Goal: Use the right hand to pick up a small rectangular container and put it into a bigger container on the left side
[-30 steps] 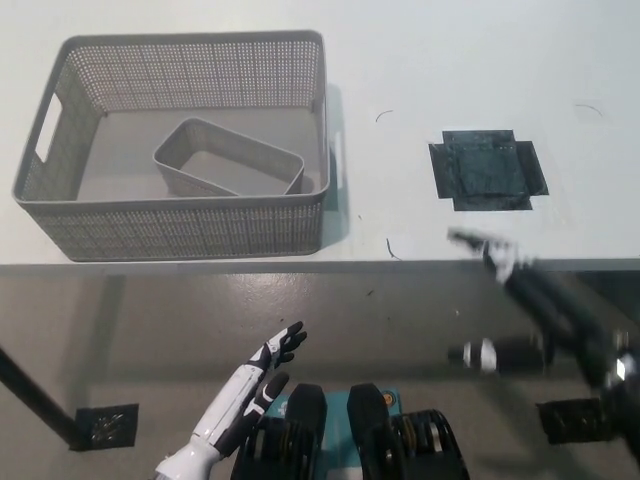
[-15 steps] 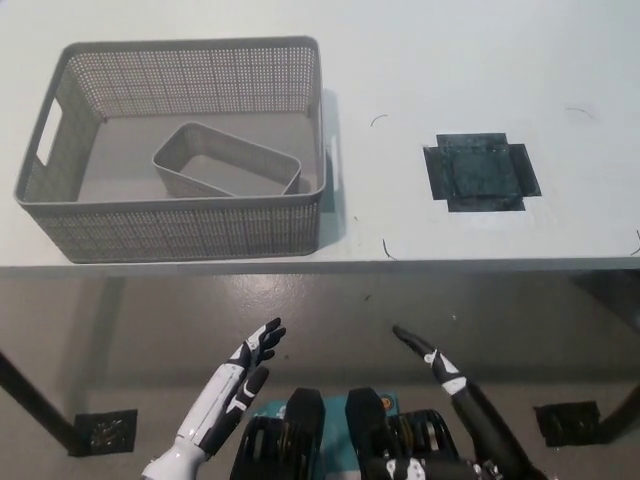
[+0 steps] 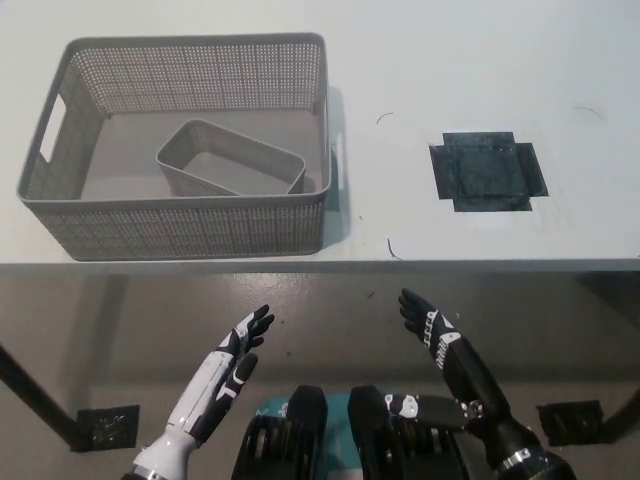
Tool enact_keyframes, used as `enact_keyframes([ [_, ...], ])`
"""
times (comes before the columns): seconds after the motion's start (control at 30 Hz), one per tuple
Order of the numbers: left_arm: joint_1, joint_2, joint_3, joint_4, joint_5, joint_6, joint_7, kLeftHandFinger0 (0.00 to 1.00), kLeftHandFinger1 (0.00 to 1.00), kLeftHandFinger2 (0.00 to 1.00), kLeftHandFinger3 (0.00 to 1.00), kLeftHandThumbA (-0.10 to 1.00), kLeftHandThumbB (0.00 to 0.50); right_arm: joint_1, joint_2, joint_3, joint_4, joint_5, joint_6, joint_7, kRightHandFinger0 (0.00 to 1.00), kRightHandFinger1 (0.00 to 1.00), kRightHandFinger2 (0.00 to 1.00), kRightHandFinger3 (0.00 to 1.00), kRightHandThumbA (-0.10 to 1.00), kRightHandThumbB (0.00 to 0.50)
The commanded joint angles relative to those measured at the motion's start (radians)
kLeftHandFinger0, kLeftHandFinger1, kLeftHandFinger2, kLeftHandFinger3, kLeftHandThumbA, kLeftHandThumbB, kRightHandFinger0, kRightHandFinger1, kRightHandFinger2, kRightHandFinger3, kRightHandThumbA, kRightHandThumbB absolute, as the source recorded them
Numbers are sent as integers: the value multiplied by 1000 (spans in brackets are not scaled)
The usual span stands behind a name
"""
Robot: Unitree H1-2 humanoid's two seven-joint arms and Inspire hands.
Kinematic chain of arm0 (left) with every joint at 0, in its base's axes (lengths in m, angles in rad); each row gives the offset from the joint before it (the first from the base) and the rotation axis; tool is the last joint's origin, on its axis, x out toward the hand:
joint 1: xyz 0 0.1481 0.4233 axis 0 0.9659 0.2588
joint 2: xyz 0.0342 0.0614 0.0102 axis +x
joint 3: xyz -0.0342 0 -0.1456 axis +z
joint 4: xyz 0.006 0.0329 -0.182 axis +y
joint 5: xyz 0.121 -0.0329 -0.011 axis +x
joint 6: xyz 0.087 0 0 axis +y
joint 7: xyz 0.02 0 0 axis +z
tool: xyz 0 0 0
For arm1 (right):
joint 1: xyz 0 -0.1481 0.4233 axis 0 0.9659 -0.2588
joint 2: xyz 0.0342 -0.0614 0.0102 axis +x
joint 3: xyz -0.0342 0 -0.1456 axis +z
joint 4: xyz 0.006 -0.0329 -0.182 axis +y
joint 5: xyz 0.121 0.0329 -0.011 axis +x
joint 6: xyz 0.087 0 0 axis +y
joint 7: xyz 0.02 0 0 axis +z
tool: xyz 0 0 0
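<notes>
The small container [image 3: 231,160] already lies inside the big basket [image 3: 180,215] at the surface's left edge, so my released right robot hand [image 3: 432,328] and left robot hand [image 3: 235,350] just rest below the front edge, nothing left to grasp

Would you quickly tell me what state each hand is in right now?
Left hand: open, holding nothing.
Right hand: open, holding nothing.

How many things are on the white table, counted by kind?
Large grey perforated basket: 1
Small grey rectangular container, lying inside the basket: 1
Black tape square: 1
Total: 3
</notes>
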Motion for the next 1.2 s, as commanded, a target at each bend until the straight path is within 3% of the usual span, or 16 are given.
enact_keyframes([
  [0.0, -32, 15, 14, -10, 1, -46, 24, 1000, 1000, 1000, 1000, 1000, 279, -42, 12, -6, 4, 77, 10, 42, 1000, 1000, 1000, 1000, 1000, 106],
  [0.33, -42, 20, 11, 1, 7, -33, 21, 1000, 1000, 1000, 1000, 1000, 276, -46, -1, 10, -20, 49, 43, 42, 1000, 1000, 1000, 1000, 1000, 122],
  [0.73, -43, 27, 11, 9, 5, -26, 18, 1000, 1000, 1000, 1000, 1000, 264, -54, -20, 37, -11, 20, 10, 55, 1000, 1000, 1000, 1000, 1000, 142],
  [1.17, -23, 35, -6, -7, -15, 2, -16, 1000, 1000, 1000, 1000, 1000, 313, -44, -30, 64, -18, -11, 10, 44, 1000, 1000, 1000, 1000, 1000, 153],
])
